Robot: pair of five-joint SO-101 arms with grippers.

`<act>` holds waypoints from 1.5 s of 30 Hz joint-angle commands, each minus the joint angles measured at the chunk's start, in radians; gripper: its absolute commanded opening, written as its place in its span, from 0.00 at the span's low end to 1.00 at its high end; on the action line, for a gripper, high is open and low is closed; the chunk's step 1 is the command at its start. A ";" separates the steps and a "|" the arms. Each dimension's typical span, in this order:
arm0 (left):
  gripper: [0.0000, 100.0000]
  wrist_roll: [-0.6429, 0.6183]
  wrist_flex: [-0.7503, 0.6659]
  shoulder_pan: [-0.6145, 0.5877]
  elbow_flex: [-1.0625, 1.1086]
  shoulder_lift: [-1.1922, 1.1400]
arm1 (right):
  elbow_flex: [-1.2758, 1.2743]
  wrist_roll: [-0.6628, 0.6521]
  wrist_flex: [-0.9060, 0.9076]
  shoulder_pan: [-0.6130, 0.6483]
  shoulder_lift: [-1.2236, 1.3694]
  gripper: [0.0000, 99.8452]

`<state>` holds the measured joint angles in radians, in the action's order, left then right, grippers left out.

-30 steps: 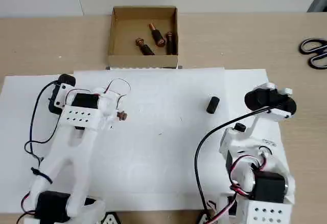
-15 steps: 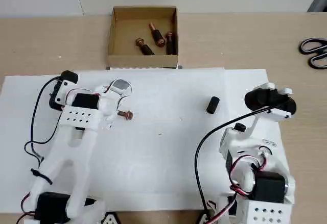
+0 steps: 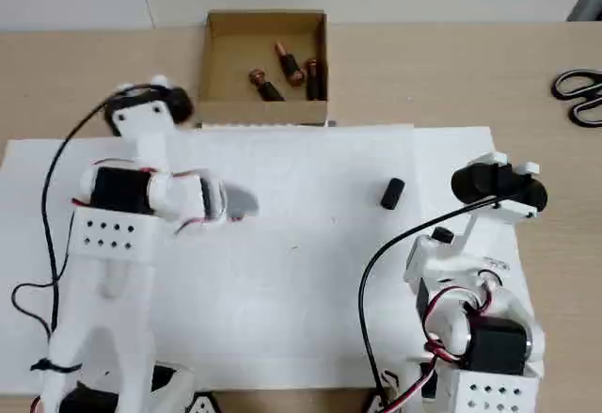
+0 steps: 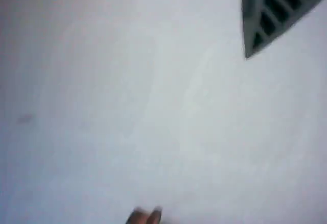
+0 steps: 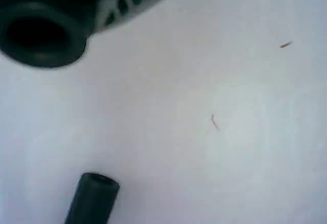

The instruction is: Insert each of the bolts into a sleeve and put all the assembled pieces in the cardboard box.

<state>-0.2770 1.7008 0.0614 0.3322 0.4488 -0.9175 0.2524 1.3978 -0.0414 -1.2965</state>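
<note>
Paper (image 3: 310, 272) lies white over the table (image 3: 451, 74) on the near side of the cardboard box (image 3: 263, 112). Farthest from the box, and off to its right, the right gripper (image 3: 484, 185) sits folded back above its own base; whether it is clasped or slack I cannot tell. The left gripper (image 3: 218, 200) hangs over the paper closer to the box, on the near side of the box's left corner (the arm's white body covers most of it), and its grasp cannot be made out either. At the rim of the left wrist view a small copper-brown tip (image 4: 146, 216) shows, possibly the bolt, though it is too blurred to be sure. One black sleeve (image 3: 392, 193) lies alone on the paper, between the right gripper and the box and apart from both. Inside the box lie three assembled pieces (image 3: 289, 63), copper heads poking from dark sleeves, gathered toward its right wall. Scissors (image 3: 578, 84) rest on the bare table well to the right of the box.
</note>
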 commanded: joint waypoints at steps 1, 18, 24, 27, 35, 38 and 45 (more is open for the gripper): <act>0.36 0.215 0.049 -0.051 -0.019 0.032 | 0.049 -0.002 0.005 -0.004 -0.012 0.00; 0.00 0.399 0.023 -0.166 -0.019 -0.006 | 0.049 -0.002 0.007 -0.002 -0.012 0.00; 0.01 0.493 -0.006 -0.216 -0.019 -0.055 | 0.049 -0.002 0.007 -0.002 -0.012 0.00; 0.01 0.761 -0.006 -0.209 -0.016 -0.057 | 0.049 0.000 0.007 -0.002 -0.012 0.00; 0.01 1.198 -0.196 -0.192 -0.018 -0.063 | 0.044 0.000 0.007 -0.002 -0.012 0.00; 0.01 1.359 -0.272 -0.192 -0.019 -0.057 | 0.044 0.000 0.007 -0.002 -0.012 0.00; 0.01 1.588 -0.304 -0.149 -0.019 -0.141 | 0.044 -0.002 0.007 -0.005 -0.012 0.00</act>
<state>1.2451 1.4262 -0.1059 0.3322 0.3399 -0.9175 0.2524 1.4024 -0.0414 -1.2965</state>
